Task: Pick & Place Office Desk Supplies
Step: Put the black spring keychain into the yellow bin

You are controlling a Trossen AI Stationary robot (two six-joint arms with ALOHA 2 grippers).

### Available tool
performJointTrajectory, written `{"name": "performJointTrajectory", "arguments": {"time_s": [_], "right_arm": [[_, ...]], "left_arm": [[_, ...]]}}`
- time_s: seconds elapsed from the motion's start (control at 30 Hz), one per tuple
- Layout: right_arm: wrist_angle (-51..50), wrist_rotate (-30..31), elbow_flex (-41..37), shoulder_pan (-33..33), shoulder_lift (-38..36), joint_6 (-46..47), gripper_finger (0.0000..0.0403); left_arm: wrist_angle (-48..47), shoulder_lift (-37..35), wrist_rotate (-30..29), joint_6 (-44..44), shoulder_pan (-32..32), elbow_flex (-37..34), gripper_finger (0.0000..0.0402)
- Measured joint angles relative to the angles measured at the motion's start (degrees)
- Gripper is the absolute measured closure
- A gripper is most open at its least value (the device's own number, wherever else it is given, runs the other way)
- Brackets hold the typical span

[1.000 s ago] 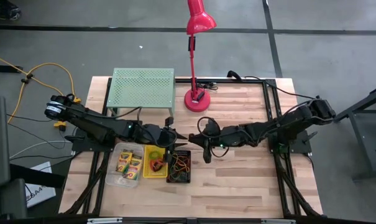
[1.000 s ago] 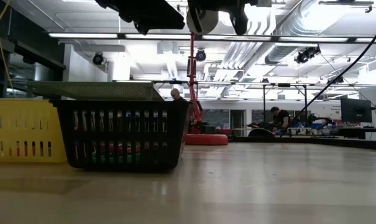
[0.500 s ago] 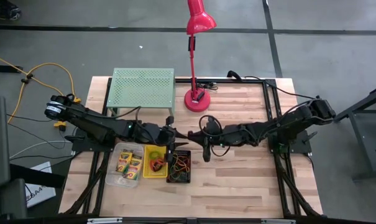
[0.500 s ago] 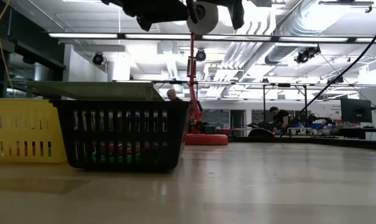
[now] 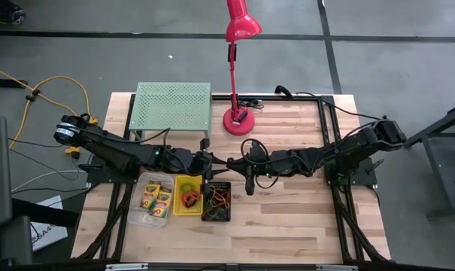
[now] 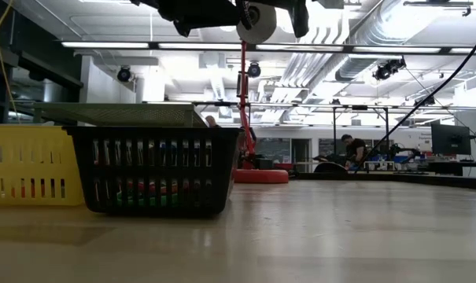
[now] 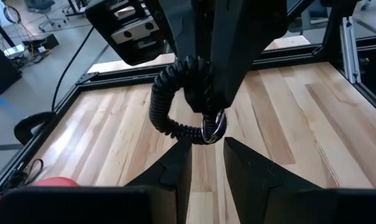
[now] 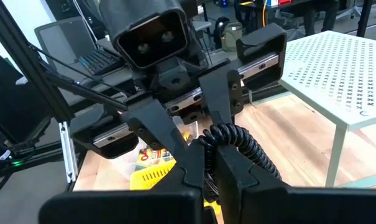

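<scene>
A black coiled loop [image 7: 166, 118] with a metal ring [image 7: 214, 124] hangs in mid-air over the table's middle. My right gripper [image 8: 209, 163] is shut on it. My left gripper [image 7: 206, 149] is open and faces the right one tip to tip, its fingertips just under the ring. In the high view both grippers [image 5: 216, 162] [image 5: 231, 162] meet above the bins. The clear bin [image 5: 156, 197] holds crayon boxes, the yellow bin [image 5: 186, 194] holds scissors, and the black mesh bin [image 5: 217, 199] holds coloured loops. My right gripper pinches the coiled loop's end [image 8: 217, 134] between its fingertips, coming level from the table's right. The rest of the coil [image 5: 250, 147] curves back along the far side of the gripper. It is lifted clear of the table. My left gripper's fingertips [image 7: 181, 149] stand right by the ring; whether they touch it I cannot tell.
The light-green perforated rack [image 5: 173, 105] stands at the far left, with the red desk lamp's base [image 5: 237, 119] beside it. In the low view the mesh bin [image 6: 155, 169] and yellow bin [image 6: 25, 165] stand at the left. Bare wood lies to the right and near side.
My left gripper has tipped a little, and its dark body has moved up in the low view. Its fingertips now stand closer to those of my right gripper. The gap of neither gripper has changed.
</scene>
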Motion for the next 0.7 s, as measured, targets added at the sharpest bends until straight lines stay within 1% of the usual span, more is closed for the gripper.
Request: {"name": "performJointTrajectory", "arguments": {"time_s": [0.23,0.43,0.53,0.7], "right_arm": [[0.2,0.0,0.0,0.0,0.0,0.0,0.0394],[0.2,0.0,0.0,0.0,0.0,0.0,0.0394],[0.2,0.0,0.0,0.0,0.0,0.0,0.0394],[0.3,-0.2,0.0,-0.8,0.0,0.0,0.0394]], "left_arm": [[0.5,0.0,0.6,1.3,0.0,0.0,0.0309],[1.0,0.0,0.6,1.6,0.0,0.0,0.0278],[1.5,0.0,0.6,2.5,0.0,0.0,0.0271],[2.8,0.0,3.4,2.6,0.2,0.0,0.0270]]}}
